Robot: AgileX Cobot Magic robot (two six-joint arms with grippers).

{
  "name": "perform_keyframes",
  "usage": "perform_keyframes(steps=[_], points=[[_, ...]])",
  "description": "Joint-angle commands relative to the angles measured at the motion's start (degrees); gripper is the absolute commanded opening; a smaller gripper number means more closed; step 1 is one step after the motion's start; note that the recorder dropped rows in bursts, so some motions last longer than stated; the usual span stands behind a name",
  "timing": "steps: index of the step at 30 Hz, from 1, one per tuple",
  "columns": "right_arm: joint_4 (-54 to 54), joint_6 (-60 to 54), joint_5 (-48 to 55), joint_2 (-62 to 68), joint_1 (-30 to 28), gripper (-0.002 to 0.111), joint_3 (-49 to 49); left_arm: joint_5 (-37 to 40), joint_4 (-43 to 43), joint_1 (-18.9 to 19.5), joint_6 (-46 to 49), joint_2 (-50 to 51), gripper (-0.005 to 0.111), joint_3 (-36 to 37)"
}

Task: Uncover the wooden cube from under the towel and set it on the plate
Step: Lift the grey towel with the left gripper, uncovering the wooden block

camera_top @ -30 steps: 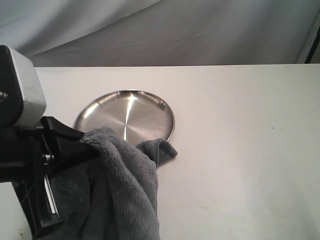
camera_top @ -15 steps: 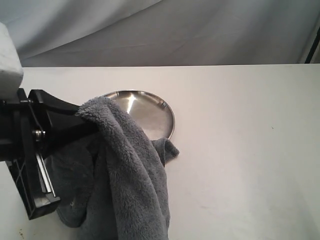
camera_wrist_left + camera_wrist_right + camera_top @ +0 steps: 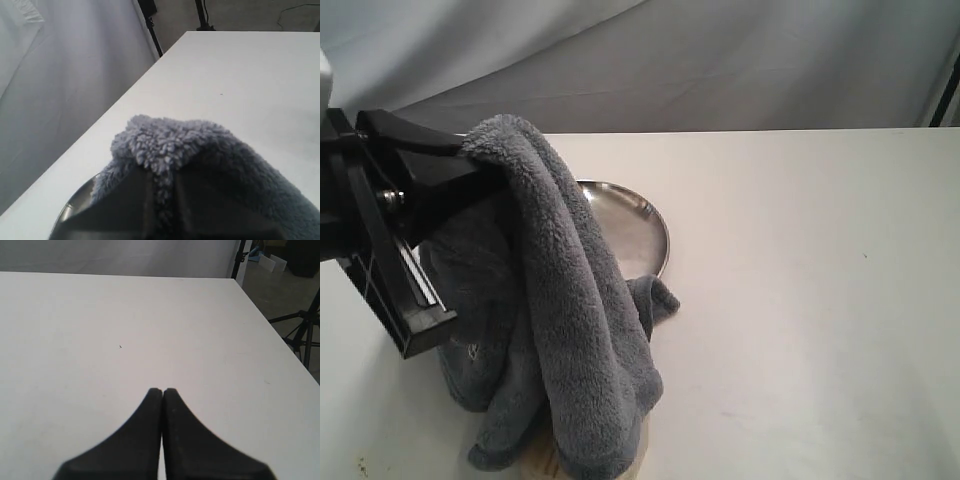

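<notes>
In the exterior view my left gripper (image 3: 478, 168) is shut on a fold of the towel (image 3: 570, 330) and holds it high above the table. The grey-blue fleece hangs down in a long bunch whose lower end still rests on the table. In the left wrist view the towel (image 3: 170, 140) bulges between and over the tips of the left gripper (image 3: 162, 175). A pale wood-coloured patch, the wooden cube (image 3: 538, 465), peeks out under the towel's lower edge. The steel plate (image 3: 635, 225) lies behind, half hidden by cloth. My right gripper (image 3: 162, 390) is shut and empty over bare table.
The white table (image 3: 800, 300) stretches to the right of the towel and plate. A grey cloth backdrop hangs behind the far edge. In the right wrist view, tripod legs (image 3: 305, 340) stand on the floor beyond the table's edge.
My left gripper has risen and drawn the towel up with it. More of the plate is now covered from view, and a pale wood patch shows under the towel's hanging end.
</notes>
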Motion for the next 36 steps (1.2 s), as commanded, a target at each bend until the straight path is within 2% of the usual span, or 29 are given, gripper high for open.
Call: perform_keyframes(steps=[1, 7, 22, 27, 36], points=[[-0.37, 0.26, -0.65, 0.18, -0.41, 0.0, 0.19, -4.53, -0.3, -0.1, 0.17, -1.29, 0.0, -0.49], [-0.37, 0.26, -0.65, 0.18, -0.41, 0.0, 0.19, -8.49, 0.25, -0.1, 0.17, -4.24, 0.0, -0.49], [-0.37, 0.26, -0.65, 0.18, -0.41, 0.0, 0.19, -9.31, 17.12, 0.53, -1.96, -12.63, 0.0, -0.38], [-0.37, 0.26, -0.65, 0.18, -0.41, 0.0, 0.19, -9.31, 21.48, 6.81, -7.56, -15.45, 0.0, -0.38], [-0.37, 0.26, -0.65, 0.18, -0.41, 0.0, 0.19, -9.31, 21.67, 22.44, -12.35, -17.48, 0.0, -0.38]])
